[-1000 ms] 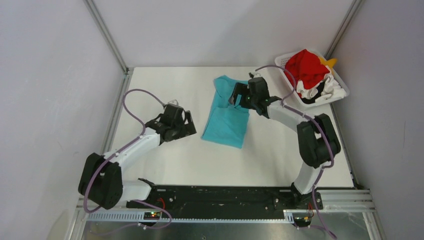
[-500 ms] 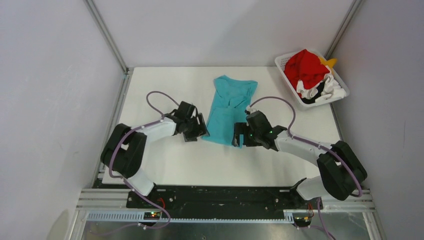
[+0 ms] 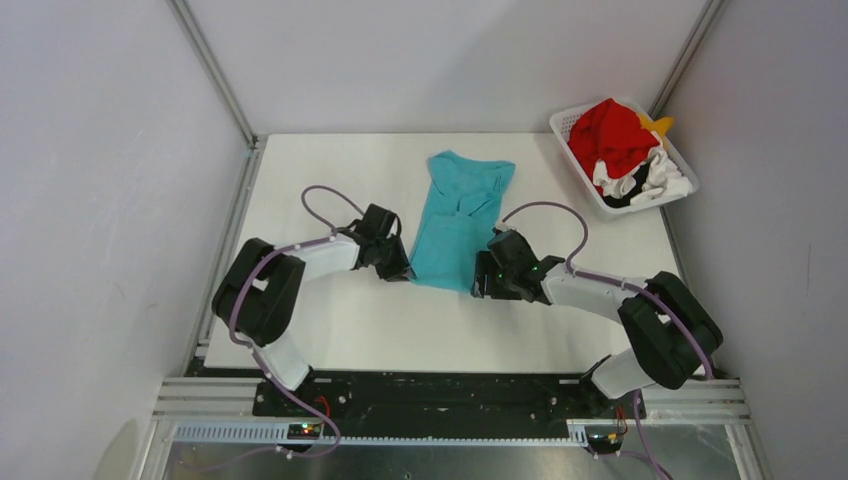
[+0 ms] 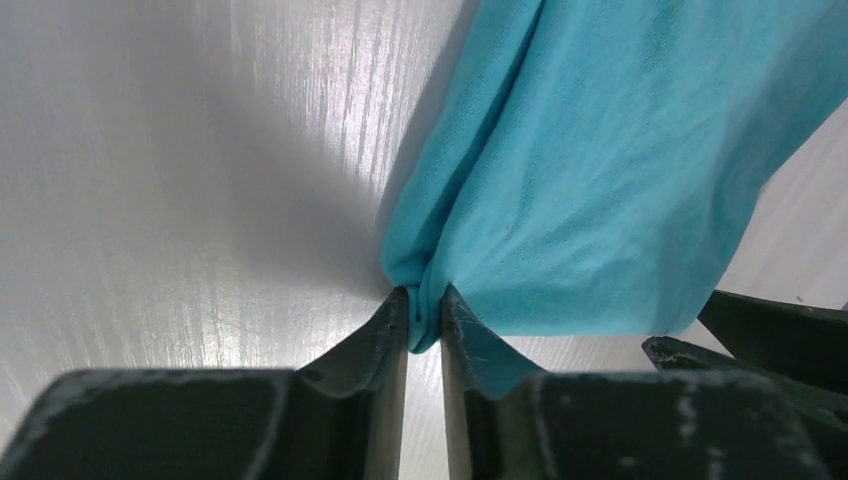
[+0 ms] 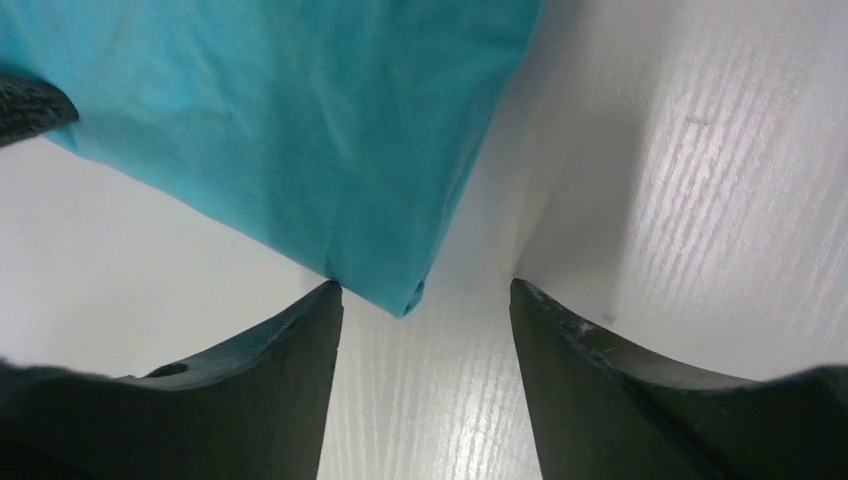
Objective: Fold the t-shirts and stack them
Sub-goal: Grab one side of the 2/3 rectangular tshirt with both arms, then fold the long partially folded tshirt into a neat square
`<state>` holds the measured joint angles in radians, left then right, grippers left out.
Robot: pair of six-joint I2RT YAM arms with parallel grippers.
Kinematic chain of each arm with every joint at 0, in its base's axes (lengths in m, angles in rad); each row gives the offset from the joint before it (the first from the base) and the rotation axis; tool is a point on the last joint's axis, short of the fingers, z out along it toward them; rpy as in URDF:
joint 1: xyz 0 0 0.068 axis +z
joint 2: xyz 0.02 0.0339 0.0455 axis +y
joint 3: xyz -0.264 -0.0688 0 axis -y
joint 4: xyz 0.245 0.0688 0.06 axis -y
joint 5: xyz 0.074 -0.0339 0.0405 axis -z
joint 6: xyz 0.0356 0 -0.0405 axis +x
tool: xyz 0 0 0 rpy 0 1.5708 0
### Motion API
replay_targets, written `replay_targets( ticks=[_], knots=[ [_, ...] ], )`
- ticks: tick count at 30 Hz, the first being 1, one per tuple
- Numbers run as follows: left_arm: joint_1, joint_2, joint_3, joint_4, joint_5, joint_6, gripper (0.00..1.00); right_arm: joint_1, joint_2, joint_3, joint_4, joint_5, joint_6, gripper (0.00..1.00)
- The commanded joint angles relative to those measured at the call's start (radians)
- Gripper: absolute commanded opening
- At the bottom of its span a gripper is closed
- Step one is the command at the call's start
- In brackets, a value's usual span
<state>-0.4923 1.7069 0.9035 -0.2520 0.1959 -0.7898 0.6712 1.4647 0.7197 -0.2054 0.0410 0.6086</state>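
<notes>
Pinching a corner of the teal t-shirt (image 4: 600, 170), left fingers (image 4: 372, 350) hide its tip.

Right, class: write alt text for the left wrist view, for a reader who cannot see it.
The left gripper is shut on a corner of the teal shirt, with the cloth bunched between its dark jaws. The rest of the shirt lies on the white table beyond.

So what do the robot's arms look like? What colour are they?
Each arm has white tube-like links, like the left arm, joined by chunky black joints. A thin purple cable loops along each one. The right arm shows tiny green lights near its wrist. The left gripper and right gripper have two dark, pointed fingers each.
</notes>
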Motion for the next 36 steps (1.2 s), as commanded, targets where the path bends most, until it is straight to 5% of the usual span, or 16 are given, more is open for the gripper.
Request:
replay_targets(
  ticks=[1,5,12,17,26,36],
  knots=[
    [-0.006,0.027,0.018,-0.01,-0.023,-0.004,0.16,0.006,0.038,-0.009,0.064,-0.013,0.031,0.65],
    [-0.006,0.049,0.029,-0.01,-0.024,0.0,0.01,0.011,0.059,-0.01,0.077,-0.026,0.034,0.51],
    [-0.006,0.037,0.021,-0.011,-0.067,-0.002,0.0,0.036,0.087,-0.01,0.096,-0.029,0.038,0.33],
    [-0.006,-0.007,-0.001,-0.01,-0.099,0.001,0.0,0.057,0.089,-0.01,0.092,-0.029,0.047,0.0],
    [-0.011,-0.381,-0.259,-0.008,-0.175,-0.006,0.0,0.151,-0.04,-0.01,-0.014,-0.373,0.012,0.0],
    [-0.026,-1.154,-0.42,-0.261,-0.192,-0.034,0.0,0.28,-0.161,-0.001,0.087,-0.835,0.15,0.0]
  ],
)
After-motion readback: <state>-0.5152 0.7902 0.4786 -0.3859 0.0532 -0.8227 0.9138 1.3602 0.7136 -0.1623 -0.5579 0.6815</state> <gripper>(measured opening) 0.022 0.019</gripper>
